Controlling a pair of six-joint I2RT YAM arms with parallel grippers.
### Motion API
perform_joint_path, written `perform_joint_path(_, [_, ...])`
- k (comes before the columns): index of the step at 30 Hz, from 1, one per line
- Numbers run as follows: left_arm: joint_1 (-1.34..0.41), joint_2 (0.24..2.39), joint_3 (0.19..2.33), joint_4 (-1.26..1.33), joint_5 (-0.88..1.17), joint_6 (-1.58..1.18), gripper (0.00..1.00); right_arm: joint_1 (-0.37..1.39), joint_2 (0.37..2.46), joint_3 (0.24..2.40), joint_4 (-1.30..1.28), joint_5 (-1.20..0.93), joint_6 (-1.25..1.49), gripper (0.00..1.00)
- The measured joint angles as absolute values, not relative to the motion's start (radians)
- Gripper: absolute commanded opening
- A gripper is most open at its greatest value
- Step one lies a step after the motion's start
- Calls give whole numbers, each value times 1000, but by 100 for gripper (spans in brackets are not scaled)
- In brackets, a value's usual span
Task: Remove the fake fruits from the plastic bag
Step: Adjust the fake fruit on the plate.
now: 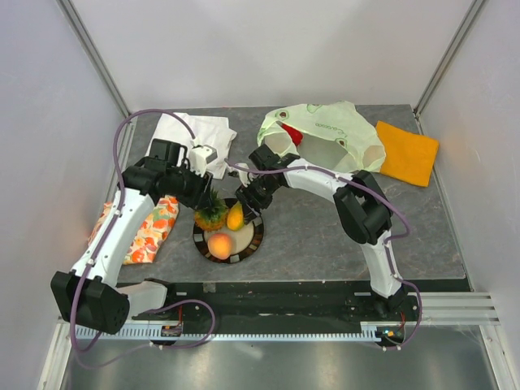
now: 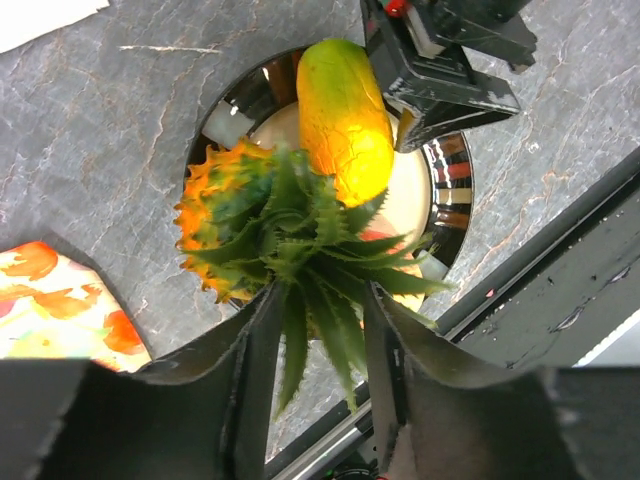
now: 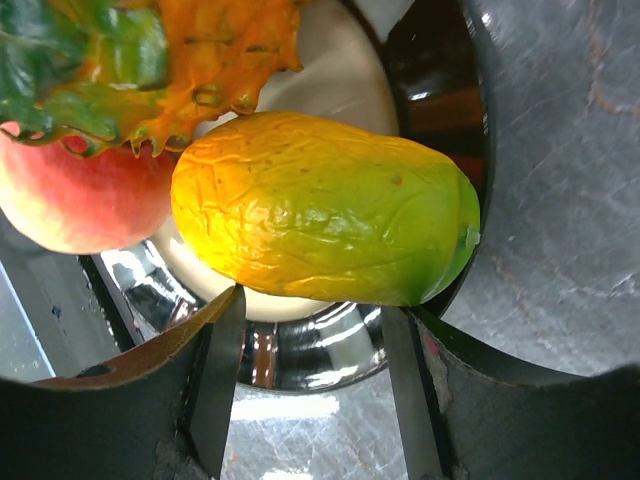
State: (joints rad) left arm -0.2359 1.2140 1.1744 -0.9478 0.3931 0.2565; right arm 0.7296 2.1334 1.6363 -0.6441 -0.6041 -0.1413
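Note:
A dark-rimmed plate holds a pineapple, a yellow-green mango and a peach. My left gripper is open, and the pineapple's green crown lies loosely between its fingers in the left wrist view. The pineapple rests on the plate beside the mango. My right gripper is open just short of the mango; its jaws do not touch it. The pale-green plastic bag lies at the back, with a red piece at its mouth.
A white folded cloth lies at the back left. A flat orange cloth lies right of the bag. A floral cloth lies left of the plate, under the left arm. The two grippers are close together over the plate.

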Motion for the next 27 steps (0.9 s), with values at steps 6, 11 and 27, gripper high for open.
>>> perform_joint_path(6, [-218, 1198, 1172, -947, 392, 256, 58, 730, 2156, 1673, -642, -598, -134, 64])
perform_joint_path(11, [-214, 1193, 1172, -947, 393, 256, 71, 730, 2157, 1673, -643, -597, -136, 72])
perform_joint_path(27, [-202, 1128, 1333, -909, 416, 251, 98, 669, 1845, 1655, -905, -530, -341, 84])
